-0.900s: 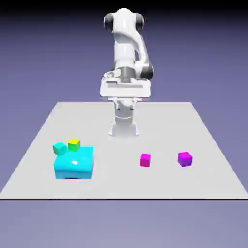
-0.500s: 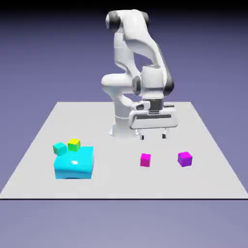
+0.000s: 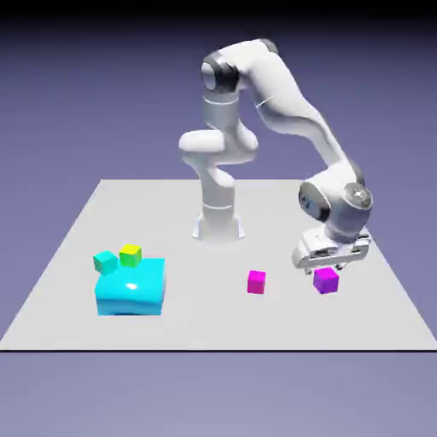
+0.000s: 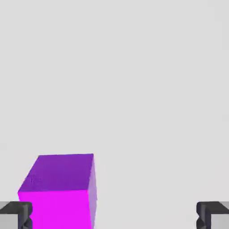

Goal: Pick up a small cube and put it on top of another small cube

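Fingers (image 4: 114, 215) wide apart, nothing gripped. Purple cube (image 4: 58, 192) low in the hand view, close by the left-hand fingertip in that picture (touching or not, can't tell). Magenta-pink cube (image 3: 256, 282) on the surface (image 3: 196, 316), well apart from the fingers.

Ext view: whole table (image 3: 196, 329) from front/above, facing arm (image 3: 286, 94); hand view: close-up down, both show purple cube (image 3: 326, 281)
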